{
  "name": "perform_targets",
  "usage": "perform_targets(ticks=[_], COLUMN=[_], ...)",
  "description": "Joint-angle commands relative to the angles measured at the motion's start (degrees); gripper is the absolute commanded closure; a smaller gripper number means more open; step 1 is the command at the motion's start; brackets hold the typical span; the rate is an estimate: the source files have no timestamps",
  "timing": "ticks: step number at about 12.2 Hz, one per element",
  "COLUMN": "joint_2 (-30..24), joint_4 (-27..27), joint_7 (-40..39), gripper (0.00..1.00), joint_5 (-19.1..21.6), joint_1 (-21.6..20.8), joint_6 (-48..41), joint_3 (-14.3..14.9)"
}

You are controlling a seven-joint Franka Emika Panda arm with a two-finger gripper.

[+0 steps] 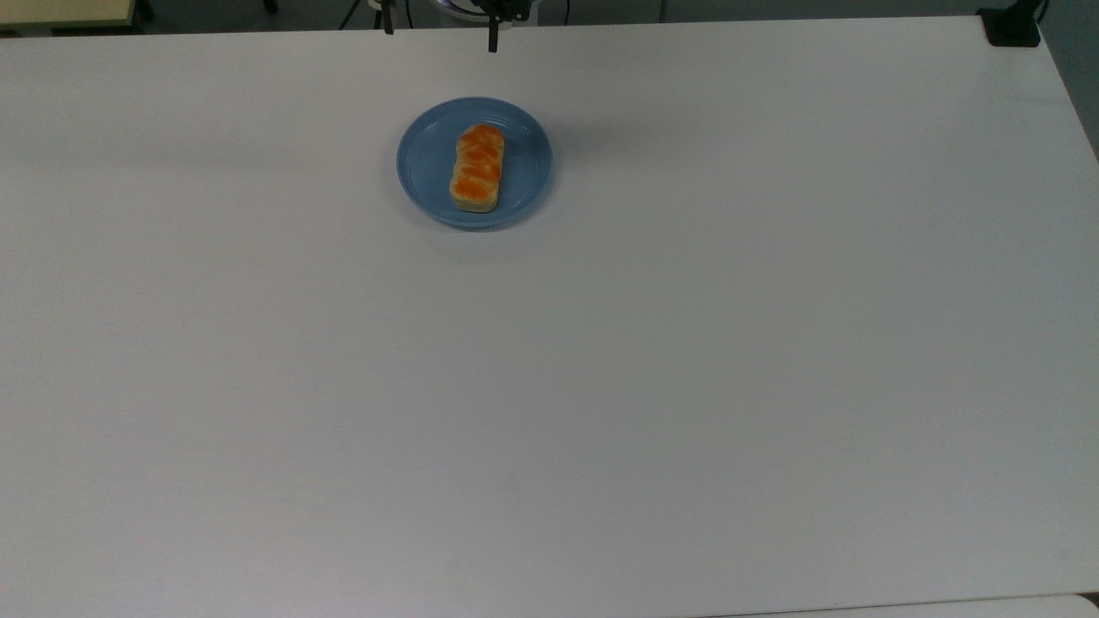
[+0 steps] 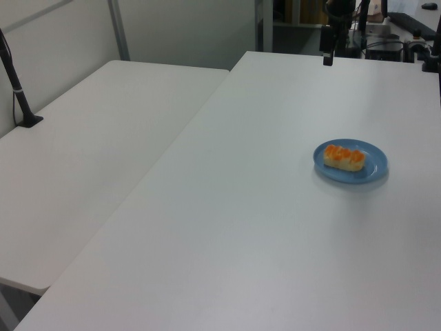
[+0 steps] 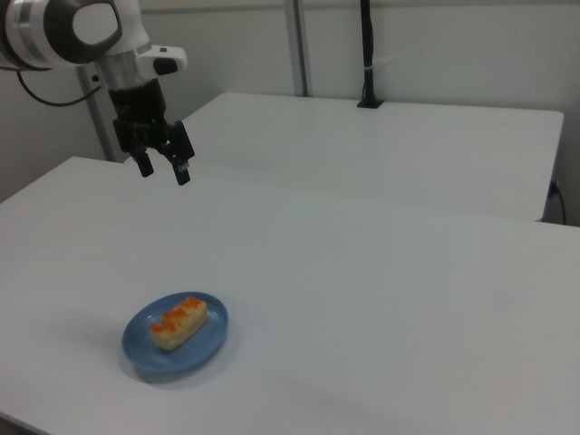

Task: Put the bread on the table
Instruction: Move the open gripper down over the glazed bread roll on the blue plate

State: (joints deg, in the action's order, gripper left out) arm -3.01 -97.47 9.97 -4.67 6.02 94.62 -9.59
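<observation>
The bread point(image 1: 477, 167), a small oblong loaf with a glossy orange-brown top, lies on a round blue plate point(image 1: 528, 163) on the far half of the white table point(image 1: 601, 386). The right view has the bread point(image 3: 179, 323) and its plate point(image 3: 145, 355) at the lower left. My gripper point(image 3: 164, 174) hangs open and empty in the air, well above the table and beyond the plate, apart from both. The left view puts the bread point(image 2: 344, 156) at the right and the gripper point(image 2: 328, 56) over the table's far edge.
A second white table point(image 2: 103, 124) adjoins this one along a seam. A black pole on a clamp point(image 2: 21, 96) stands on it. Another black clamp point(image 1: 1013, 30) sits at the far right corner in the top view. Broad bare tabletop surrounds the plate.
</observation>
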Motion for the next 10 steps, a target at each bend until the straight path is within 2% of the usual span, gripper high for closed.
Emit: perform_targets(ticks=[1,6,8,9,10], joint_2=[1.0,1.3,2.0,2.0,2.0], joint_4=[-0.5,-0.2,-0.5,-1.1,-2.4], joint_7=[-3.2,-3.0,-2.4,-2.4,-3.0], gripper=[0.00,0.00,0.00,0.00,0.00], joint_5=[1.5,1.6,1.6,1.6,1.6], joint_1=[1.7,1.4,-0.8,-2.2,-5.5], joint_6=[-0.8,-0.4,-0.4,-0.3,-0.1], joint_3=[0.1,0.0,0.5,2.1,5.2])
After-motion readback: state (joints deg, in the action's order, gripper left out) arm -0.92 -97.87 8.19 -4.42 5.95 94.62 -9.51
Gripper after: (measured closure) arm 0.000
